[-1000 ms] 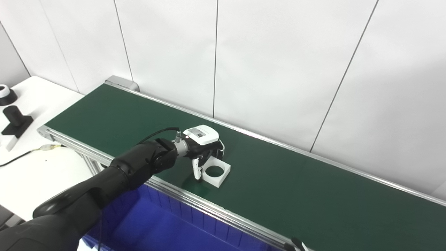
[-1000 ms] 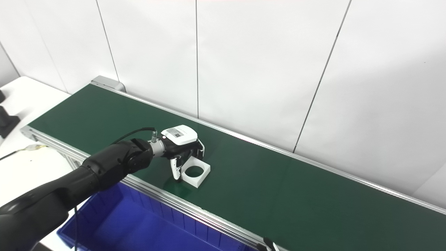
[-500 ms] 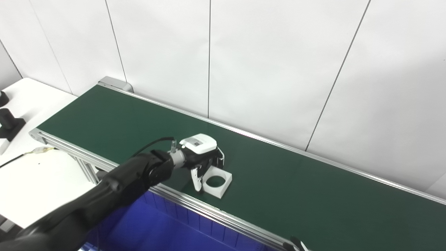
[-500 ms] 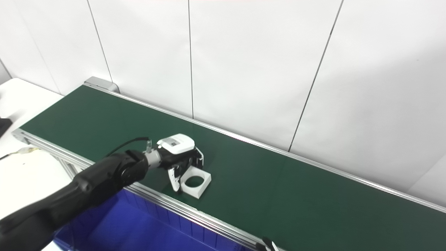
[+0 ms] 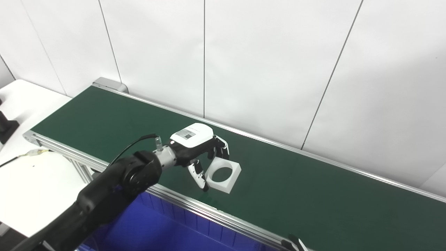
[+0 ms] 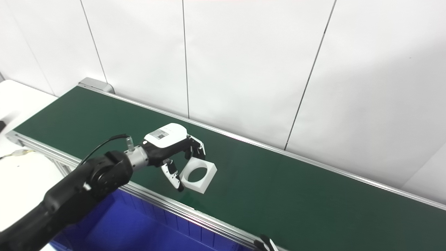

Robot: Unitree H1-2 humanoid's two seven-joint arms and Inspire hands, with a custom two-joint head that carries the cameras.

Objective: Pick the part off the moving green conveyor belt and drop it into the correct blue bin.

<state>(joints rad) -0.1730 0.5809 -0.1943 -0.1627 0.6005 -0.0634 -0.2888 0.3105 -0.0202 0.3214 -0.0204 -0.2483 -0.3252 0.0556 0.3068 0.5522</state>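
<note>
The part is a white square block with a round hole. It hangs slightly tilted, just above the green conveyor belt, near the belt's front rail. My left hand is shut on the part, with fingers on its far edge and the thumb on its near-left side. Only a small dark tip of my right hand shows at the bottom edge, so its state is hidden. The blue bin lies below the belt's front rail, under my left forearm.
An aluminium rail runs along the belt's front edge between the belt and the bin. A white table stands to the left with a black object and a cable on it. White wall panels rise behind the belt.
The left hand has closed on the white block and raised it off the belt, tilting it and carrying it a little to the right. The camera has also panned right.
</note>
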